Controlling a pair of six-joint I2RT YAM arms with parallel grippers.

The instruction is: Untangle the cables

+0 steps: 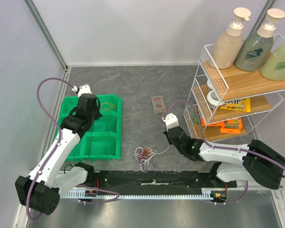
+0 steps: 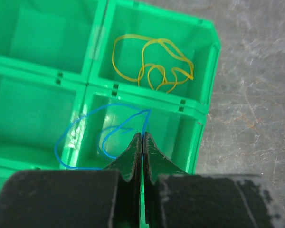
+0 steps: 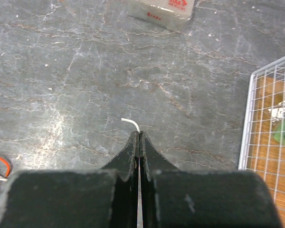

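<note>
Left gripper (image 2: 141,136) first: the jaws are pinched tight on the blue cable (image 2: 58,142), gripping it right near one end. That blue one is string-thin and curls out from the fingertips in a couple of loose loops. It hangs over the green tray (image 2: 205,110), mostly above the right-hand compartment of the middle row, with its widest loop crossing the divider toward the compartment to the left. One compartment further out, in the tray's far right corner, the yellow cable (image 2: 152,64) lies alone in a floppy coil of several overlapping loops. The tray itself sits along the left side of the tabletop (image 1: 133,85).

Right gripper (image 3: 139,136) is clamped down too, on the white cable (image 3: 129,122). A short curved stub of it pokes out past the fingertips, low over bare tabletop. From the top view that white strand runs back from the gripper to the tangled bundle (image 1: 145,155). The bundle is a small messy knot of thin wires in orange, white, purple and dark colours. It sits by the near edge of the tabletop, between the two arms and just off the tray's near right corner.

Further out, a small flat packet (image 1: 158,103) lies mid-table, and a wire shelf rack (image 1: 204,85) stands at the right edge.
</note>
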